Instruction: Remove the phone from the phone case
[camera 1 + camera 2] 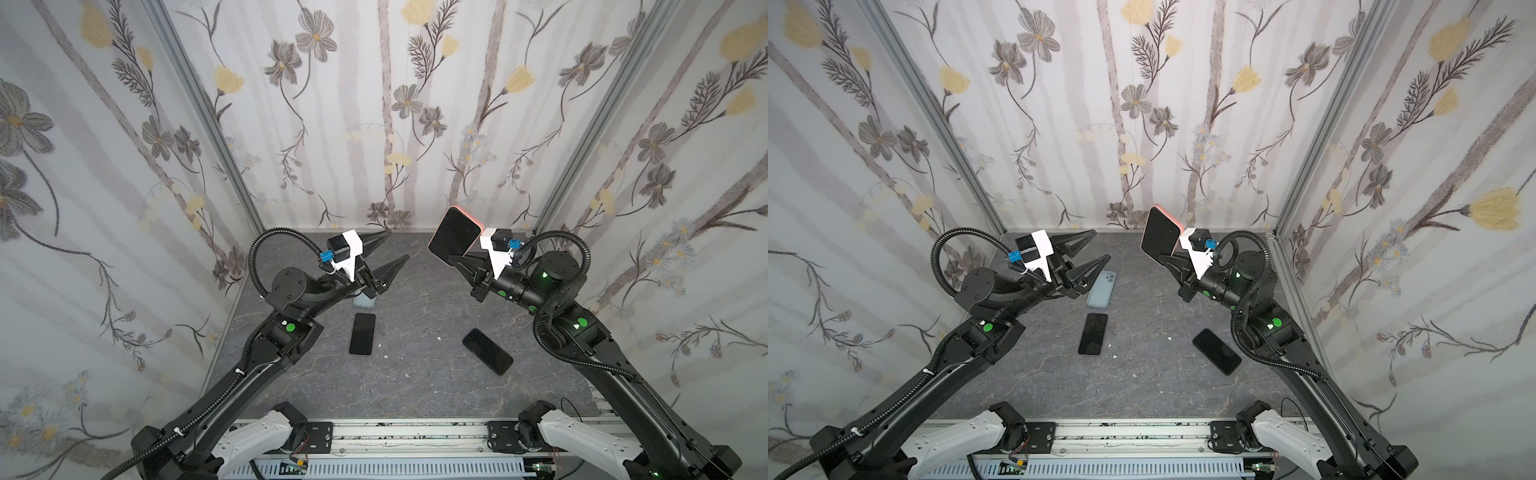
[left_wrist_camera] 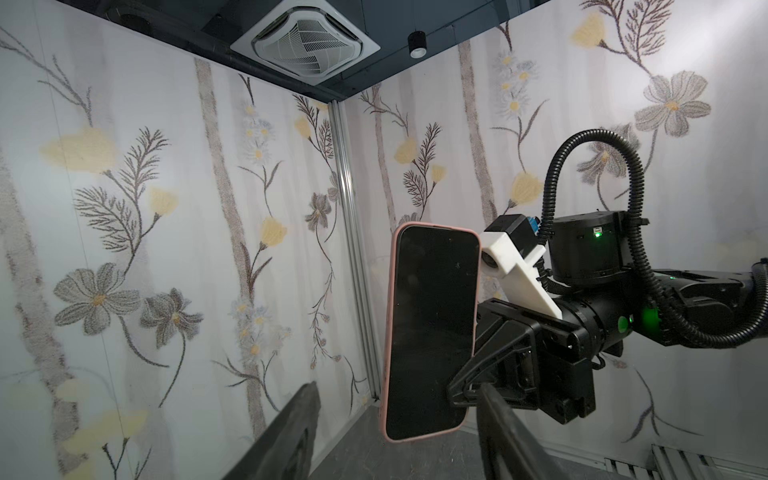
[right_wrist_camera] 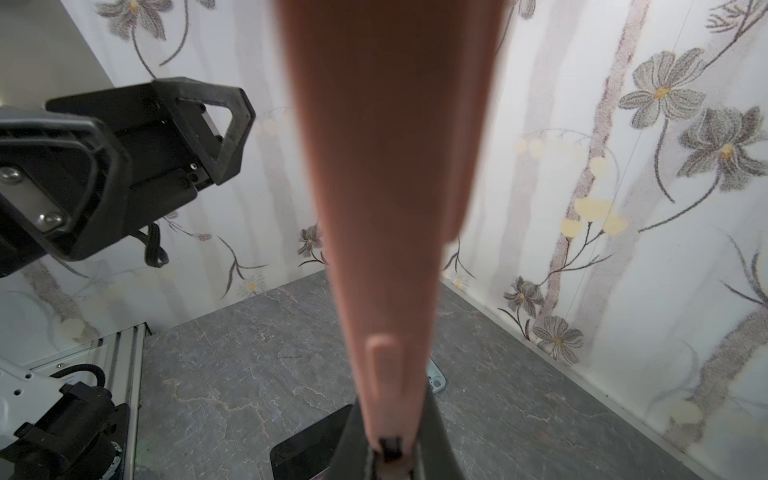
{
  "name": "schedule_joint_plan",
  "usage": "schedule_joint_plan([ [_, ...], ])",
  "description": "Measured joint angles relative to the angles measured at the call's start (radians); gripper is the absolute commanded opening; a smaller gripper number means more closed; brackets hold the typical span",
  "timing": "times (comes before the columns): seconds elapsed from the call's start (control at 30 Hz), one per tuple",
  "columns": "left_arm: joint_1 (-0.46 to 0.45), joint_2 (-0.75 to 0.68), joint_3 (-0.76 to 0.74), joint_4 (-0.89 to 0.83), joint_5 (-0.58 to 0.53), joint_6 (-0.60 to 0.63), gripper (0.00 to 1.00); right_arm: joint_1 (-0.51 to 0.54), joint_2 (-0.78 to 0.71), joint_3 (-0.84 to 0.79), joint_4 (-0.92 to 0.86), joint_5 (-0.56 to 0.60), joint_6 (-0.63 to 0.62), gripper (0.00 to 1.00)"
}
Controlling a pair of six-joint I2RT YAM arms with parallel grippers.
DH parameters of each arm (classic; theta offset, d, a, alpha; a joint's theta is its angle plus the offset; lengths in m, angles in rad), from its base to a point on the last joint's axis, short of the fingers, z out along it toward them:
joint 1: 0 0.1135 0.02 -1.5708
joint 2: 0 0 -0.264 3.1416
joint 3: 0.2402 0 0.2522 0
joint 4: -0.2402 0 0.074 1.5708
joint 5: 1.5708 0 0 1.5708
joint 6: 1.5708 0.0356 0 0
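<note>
A dark-screened phone (image 1: 455,237) (image 1: 1160,237) sits in a pink phone case (image 1: 468,212) (image 1: 1170,215) and is held up in the air, upright and tilted, near the back wall. My right gripper (image 1: 457,259) (image 1: 1165,259) is shut on the cased phone's lower end; in the right wrist view the case (image 3: 390,208) rises edge-on from that gripper (image 3: 388,436). My left gripper (image 1: 398,245) (image 1: 1101,245) hangs open to the phone's left, apart from it and holding nothing. In the left wrist view the phone (image 2: 434,328) faces me between the spread fingers (image 2: 299,419).
Two bare black phones (image 1: 363,333) (image 1: 487,351) lie flat on the grey table. A light blue phone lies back up below the left gripper. Flowered walls close in the back and both sides. A metal rail (image 1: 407,434) runs along the front.
</note>
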Motion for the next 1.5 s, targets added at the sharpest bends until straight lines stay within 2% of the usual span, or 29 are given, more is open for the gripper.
schedule_joint_plan([
  [0.3,-0.026,0.066,0.058,-0.061,-0.008,0.087,0.6,-0.011,0.043,-0.015,-0.074,0.0,-0.003,0.0],
  [0.47,-0.034,0.085,0.067,-0.064,-0.008,0.12,0.54,0.051,0.035,-0.046,-0.078,0.05,-0.015,0.0],
  [0.63,-0.045,0.09,0.057,-0.064,0.0,0.161,0.43,0.108,0.035,-0.048,-0.082,0.109,-0.028,0.0],
  [0.73,-0.05,0.091,0.042,-0.065,0.021,0.183,0.41,0.134,0.031,-0.052,-0.083,0.14,-0.029,0.0],
  [1.5,-0.055,0.092,0.03,-0.064,0.01,0.219,0.4,0.197,0.025,-0.063,-0.101,0.171,-0.083,0.0],
])
